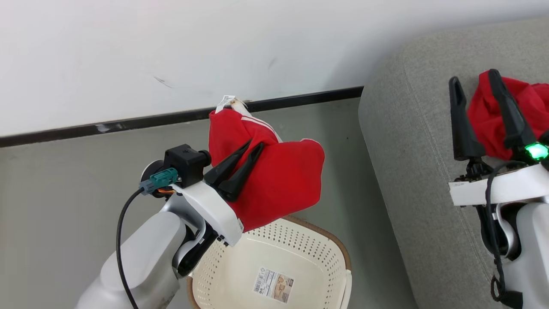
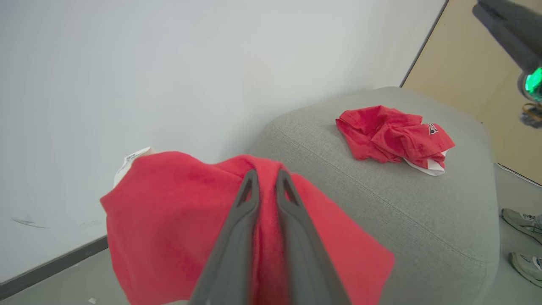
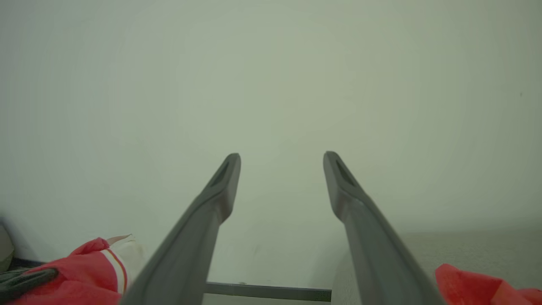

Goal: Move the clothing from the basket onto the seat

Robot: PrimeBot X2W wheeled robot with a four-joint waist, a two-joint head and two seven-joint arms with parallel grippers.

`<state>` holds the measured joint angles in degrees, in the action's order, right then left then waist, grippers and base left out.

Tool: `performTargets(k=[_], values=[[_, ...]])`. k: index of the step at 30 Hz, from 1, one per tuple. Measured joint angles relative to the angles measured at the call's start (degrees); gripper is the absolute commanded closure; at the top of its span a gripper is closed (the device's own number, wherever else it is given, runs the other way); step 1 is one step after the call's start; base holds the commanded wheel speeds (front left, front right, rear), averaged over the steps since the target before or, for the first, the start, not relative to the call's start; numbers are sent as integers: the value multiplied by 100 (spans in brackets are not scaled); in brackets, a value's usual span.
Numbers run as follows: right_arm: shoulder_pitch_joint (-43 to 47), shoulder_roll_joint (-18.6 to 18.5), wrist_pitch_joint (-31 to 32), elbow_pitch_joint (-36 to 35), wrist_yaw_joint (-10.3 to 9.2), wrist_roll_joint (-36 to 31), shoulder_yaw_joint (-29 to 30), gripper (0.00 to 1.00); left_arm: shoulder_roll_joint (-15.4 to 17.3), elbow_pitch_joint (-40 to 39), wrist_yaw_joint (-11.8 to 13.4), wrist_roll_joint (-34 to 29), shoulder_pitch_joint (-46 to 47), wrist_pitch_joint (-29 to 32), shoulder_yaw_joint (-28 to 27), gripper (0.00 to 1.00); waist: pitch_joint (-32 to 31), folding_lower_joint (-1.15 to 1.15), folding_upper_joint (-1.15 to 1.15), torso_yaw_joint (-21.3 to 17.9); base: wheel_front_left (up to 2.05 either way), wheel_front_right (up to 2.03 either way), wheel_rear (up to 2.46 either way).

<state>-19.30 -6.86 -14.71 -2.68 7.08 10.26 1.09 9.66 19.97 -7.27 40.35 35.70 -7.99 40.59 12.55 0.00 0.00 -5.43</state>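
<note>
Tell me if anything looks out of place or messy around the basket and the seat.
Nothing damaged or spilled. The red garment on the seat lies crumpled in a heap rather than flat. The left gripper holds a second red garment bunched above the basket. Two grey shoes stand on the floor beside the seat.

Left gripper [image 1: 255,145] pinches a red garment [image 1: 287,180] above the basket [image 1: 300,244] — right gripper [image 1: 473,76], jaws wide, hangs over the seat [image 1: 407,128] by another red garment [image 1: 529,103]

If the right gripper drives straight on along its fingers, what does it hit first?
Probably the white wall: the open right gripper aims at it with nothing between. The red garment on the seat lies below that line. Depth unclear.
</note>
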Motion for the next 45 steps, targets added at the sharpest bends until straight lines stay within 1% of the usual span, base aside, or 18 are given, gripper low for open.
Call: performTargets(k=[4, 8, 17, 20, 21, 23, 26, 30, 33, 35, 36, 42, 45], values=[[147, -29, 0, 92, 0, 93, -96, 0, 4, -167, 4, 18, 2, 2, -65, 100, -150, 0, 0, 47, 0, 0, 0], [289, -110, 0, 181, 0, 109, -396, 0, 16, -278, 33, 47, 12, 55, -91, 100, -284, 0, 0, 95, 0, 0, 0], [415, -323, 0, 301, 0, 238, -855, 0, -1, -456, 67, 118, 20, 315, -76, 100, -478, 0, 0, 221, 0, 0, 0], [489, -434, 0, 336, 0, 291, -1170, 0, -9, -514, 110, 156, 22, 392, -66, 100, -509, 0, 0, 261, 0, 0, 0], [580, -494, 0, 403, 0, 318, -1391, 0, -18, -546, 115, 174, 28, 435, -60, 100, -520, 0, 0, 287, 0, 0, 0], [652, -606, 0, 515, 0, 335, -1625, 0, -30, -576, 120, 203, 40, 454, -53, 100, -527, 0, 0, 317, 0, 0, 0], [765, -786, 1, 653, 0, 334, -1881, 0, -34, -587, 170, 203, 62, 545, -48, 100, -537, 0, 0, 366, 0, 0, 0], [765, -862, 1, 716, 0, 327, -2182, 0, -70, -613, 205, 253, 63, 599, -38, 100, -554, 0, 0, 427, 0, 0, 0], [752, -1047, 15, 826, 0, 198, -2564, 0, -92, -632, 209, 264, 65, 655, -25, 100, -569, 0, 0, 469, 0, 0, 0], [734, -1121, 59, 873, 0, 98, -2670, 0, -100, -641, 210, 285, 66, 682, -21, 100, -573, 0, 0, 483, 0, 0, 0], [716, -1213, 58, 917, 0, 32, -2827, 0, -118, -659, 227, 301, 71, 704, -12, 100, -577, 0, 0, 511, 0, 0, 0], [530, -1163, 56, 1144, 0, 11, -2948, 0, -199, -715, 234, 310, 139, 780, 18, 100, -580, 0, 0, 582, 0, 0, 0], [314, -1102, 55, 1248, 0, -127, -3051, 0, -216, -745, 234, 310, 141, 801, 70, 100, -579, 0, 0, 626, 0, 0, 0]])
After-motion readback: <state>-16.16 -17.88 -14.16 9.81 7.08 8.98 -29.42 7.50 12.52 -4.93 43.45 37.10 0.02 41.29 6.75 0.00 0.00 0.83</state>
